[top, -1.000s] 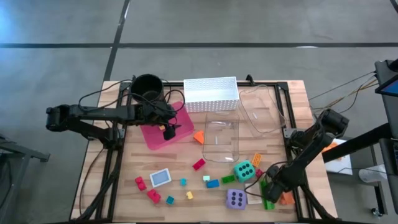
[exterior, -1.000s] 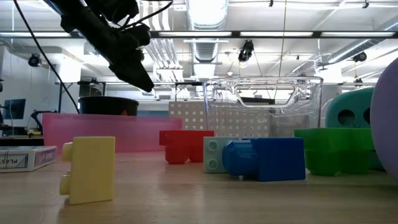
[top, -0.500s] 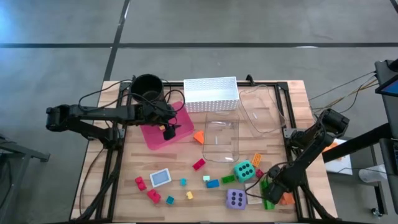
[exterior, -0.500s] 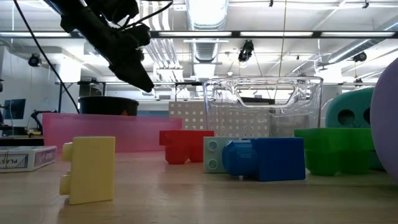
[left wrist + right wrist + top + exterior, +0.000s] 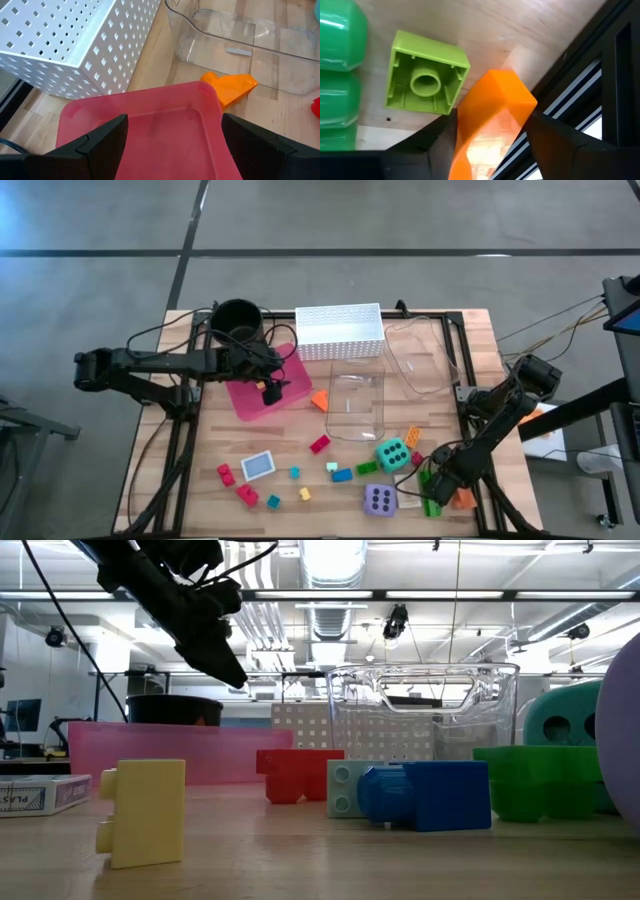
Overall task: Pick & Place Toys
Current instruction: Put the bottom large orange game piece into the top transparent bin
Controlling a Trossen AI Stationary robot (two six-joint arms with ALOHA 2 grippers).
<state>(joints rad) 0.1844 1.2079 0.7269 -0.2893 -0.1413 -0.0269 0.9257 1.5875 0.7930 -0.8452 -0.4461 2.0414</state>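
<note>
While your left gripper (image 5: 172, 145) hangs wide open above the pink tray (image 5: 150, 125), the right works the table's corner.

Your right gripper (image 5: 492, 140) pinches an orange brick (image 5: 492, 115), lengthwise along the fingers, beside an upturned lime brick (image 5: 427, 80).

Around your right gripper (image 5: 452, 492) it's tight: the orange brick (image 5: 492, 112) sits between its fingers, a light green brick (image 5: 427, 81) just beside, the table's dark edge rail (image 5: 600, 65) on the other flank. Your left gripper (image 5: 271, 390) hangs over the pink tray (image 5: 250, 395), white basket (image 5: 340, 330) and black pot (image 5: 237, 322) close behind
</note>
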